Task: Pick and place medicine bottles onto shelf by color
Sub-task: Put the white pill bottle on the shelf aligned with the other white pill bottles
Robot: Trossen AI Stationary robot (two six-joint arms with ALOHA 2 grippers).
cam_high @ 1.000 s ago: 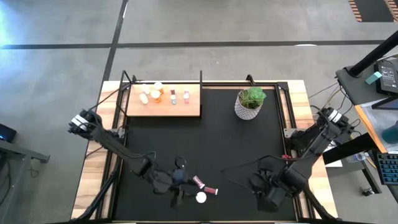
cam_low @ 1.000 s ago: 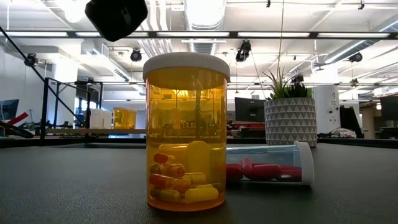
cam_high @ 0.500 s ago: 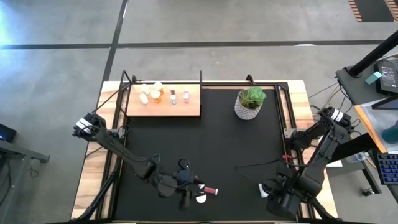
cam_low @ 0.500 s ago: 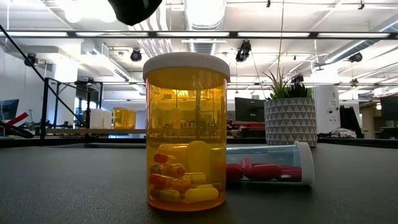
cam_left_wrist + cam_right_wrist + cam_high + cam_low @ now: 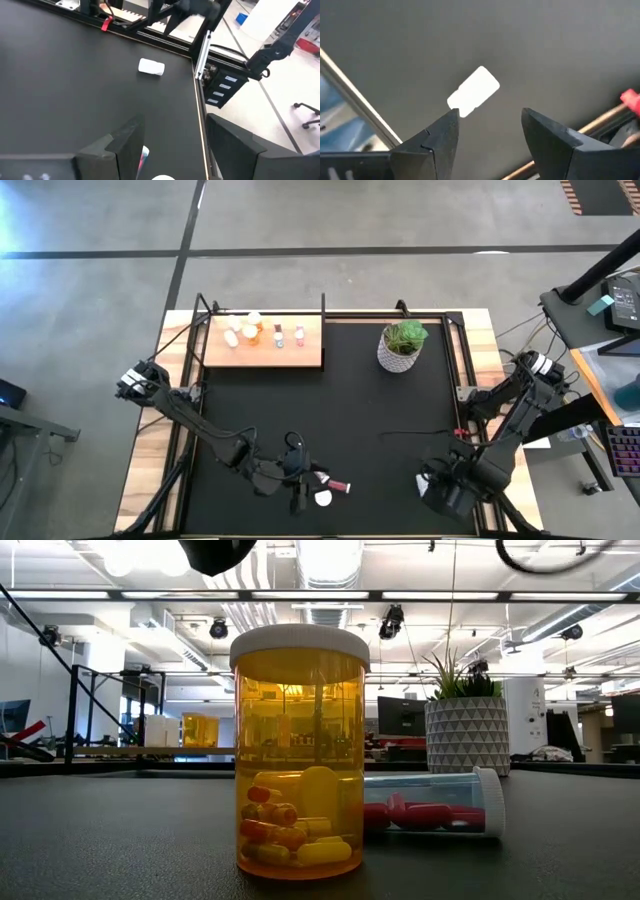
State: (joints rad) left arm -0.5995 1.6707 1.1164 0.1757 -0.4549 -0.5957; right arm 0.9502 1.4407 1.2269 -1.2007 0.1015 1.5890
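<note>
An orange medicine bottle (image 5: 300,755) stands upright on its base near the table's near edge; its white cap (image 5: 322,498) shows from above. A red bottle (image 5: 430,805) lies on its side just behind it. My left gripper (image 5: 172,150) hovers open above and just left of these two, touching neither. A white bottle (image 5: 474,91) lies on its side on the mat near the right edge. My right gripper (image 5: 490,130) hangs open over it, pointing down, clear of it. The shelf (image 5: 305,355) at the far left bears several bottles.
A white pot with a green plant (image 5: 402,345) stands at the far right of the black mat (image 5: 360,410). A metal frame rail (image 5: 200,55) runs along the mat's edge. A cable (image 5: 420,435) lies across the mat near my right arm.
My left gripper has risen a little and edged toward the orange and red bottles, staying open. My right gripper has rolled about its own axis, shifted slightly toward the table's right edge and sunk a little, staying open. No bottle has moved.
</note>
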